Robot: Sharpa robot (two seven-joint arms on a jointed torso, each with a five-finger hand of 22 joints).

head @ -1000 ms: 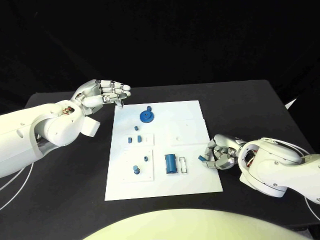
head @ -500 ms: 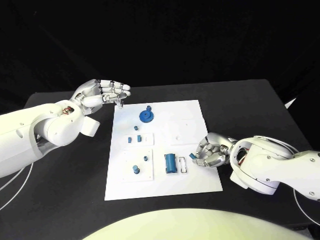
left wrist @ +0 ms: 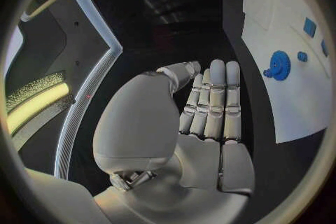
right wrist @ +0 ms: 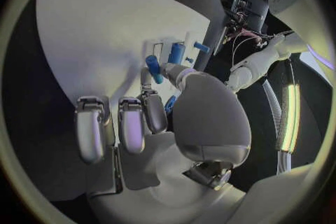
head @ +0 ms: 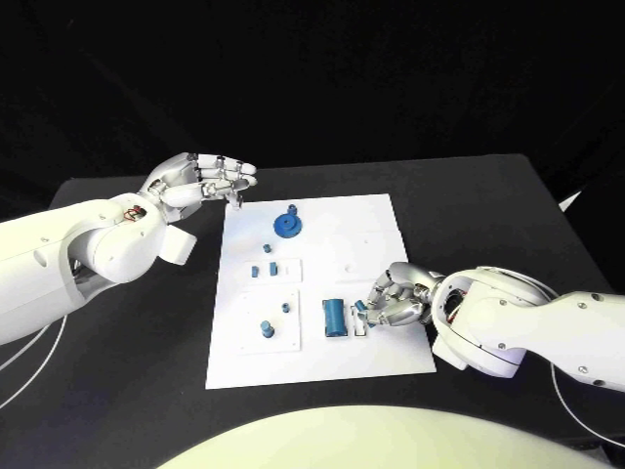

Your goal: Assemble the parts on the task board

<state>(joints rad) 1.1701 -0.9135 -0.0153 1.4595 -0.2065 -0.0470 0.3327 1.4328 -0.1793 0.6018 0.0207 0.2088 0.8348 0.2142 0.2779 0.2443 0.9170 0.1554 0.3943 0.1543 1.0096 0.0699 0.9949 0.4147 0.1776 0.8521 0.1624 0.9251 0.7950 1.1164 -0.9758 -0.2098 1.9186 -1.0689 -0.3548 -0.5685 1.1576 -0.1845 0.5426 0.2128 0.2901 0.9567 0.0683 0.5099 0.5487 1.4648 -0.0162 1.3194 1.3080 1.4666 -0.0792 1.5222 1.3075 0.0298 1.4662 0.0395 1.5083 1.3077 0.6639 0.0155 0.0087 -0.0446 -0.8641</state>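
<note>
Far left: left hand (head: 200, 181) raised over the black table (head: 144, 332) beside the top left corner of the white board (head: 376, 362), fingers curled together with nothing in them, palm off the board. On the board, top middle: a round blue gear (head: 287, 227). Below it, small blue pegs (head: 264, 272) standing in the left column, and two more blue pegs (head: 267, 329) lower down. Middle right: a long blue block (head: 335, 317) lying flat by a white slot. Just right of that, right hand (head: 397, 303) low over the board, pinching a small blue piece (right wrist: 153, 69) between thumb and finger, other fingers bent.
</note>
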